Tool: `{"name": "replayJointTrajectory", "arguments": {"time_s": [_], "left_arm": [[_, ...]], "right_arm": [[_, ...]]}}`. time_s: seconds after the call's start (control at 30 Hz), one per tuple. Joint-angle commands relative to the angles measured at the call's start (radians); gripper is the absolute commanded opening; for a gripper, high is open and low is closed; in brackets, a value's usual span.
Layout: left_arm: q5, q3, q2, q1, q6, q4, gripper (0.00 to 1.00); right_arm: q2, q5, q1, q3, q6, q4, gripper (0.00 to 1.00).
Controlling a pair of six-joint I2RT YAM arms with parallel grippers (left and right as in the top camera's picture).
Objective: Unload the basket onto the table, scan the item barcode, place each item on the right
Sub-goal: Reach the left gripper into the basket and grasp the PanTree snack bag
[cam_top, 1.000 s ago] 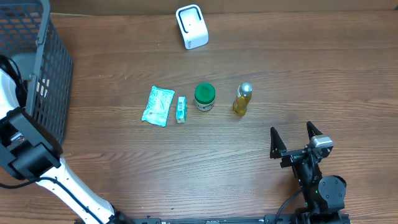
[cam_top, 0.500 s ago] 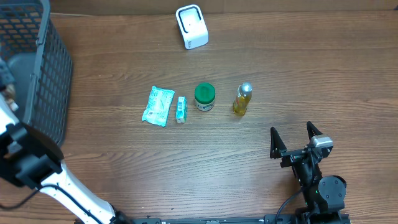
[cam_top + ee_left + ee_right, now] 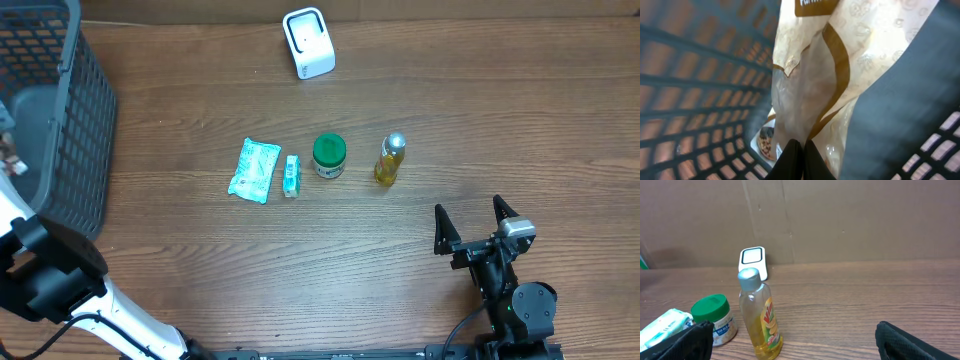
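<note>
In the left wrist view my left gripper is inside the dark mesh basket, its black fingers shut together on the lower edge of a cream and brown bag. From overhead that gripper is out of frame past the left edge. The white scanner stands at the back of the table, also seen by the right wrist as the scanner. My right gripper rests open near the front right, holding nothing.
In a row mid-table lie a teal pouch, a small teal box, a green-lidded jar and a yellow bottle. A small printed pack lies on the basket floor.
The left jaws have shut on the bag, and the left arm has moved up. The right arm has not moved.
</note>
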Motion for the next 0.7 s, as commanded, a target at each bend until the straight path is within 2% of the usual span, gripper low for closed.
{"name": "replayJointTrajectory", "arguments": {"time_s": [0.0,0.17,0.27,0.3,0.33,0.4,0.47,0.6,0.67], "left_arm": [[0.022,-0.177,0.025,-0.002,-0.023,0.074,0.04],[0.006,-0.460,0.025,-0.003,-0.024,0.293,0.04],[-0.003,-0.557,0.025,-0.003,-0.024,0.389,0.07],[-0.002,-0.557,0.025,-0.003,-0.024,0.395,0.12],[0.002,-0.554,0.024,-0.003,-0.024,0.402,0.34],[0.005,-0.530,0.021,-0.003,-0.024,0.402,0.59],[0.005,-0.499,0.022,-0.003,-0.023,0.397,0.70],[0.005,-0.452,0.022,-0.004,0.004,0.391,0.80],[0.004,-0.444,0.022,-0.004,0.032,0.392,0.81]], "right_arm": [[-0.007,0.002,-0.006,-0.011,-0.004,0.003,1.00],[-0.007,0.002,-0.006,-0.011,-0.004,0.002,1.00],[-0.007,0.002,-0.006,-0.011,-0.004,0.003,1.00],[-0.007,0.002,-0.006,-0.011,-0.004,0.003,1.00],[-0.007,0.002,-0.006,-0.011,-0.004,0.002,1.00],[-0.007,0.002,-0.006,-0.011,-0.004,0.002,1.00],[-0.007,0.002,-0.006,-0.011,-0.004,0.002,1.00],[-0.007,0.002,-0.006,-0.011,-0.004,0.003,1.00],[-0.007,0.002,-0.006,-0.011,-0.004,0.003,1.00]]}}
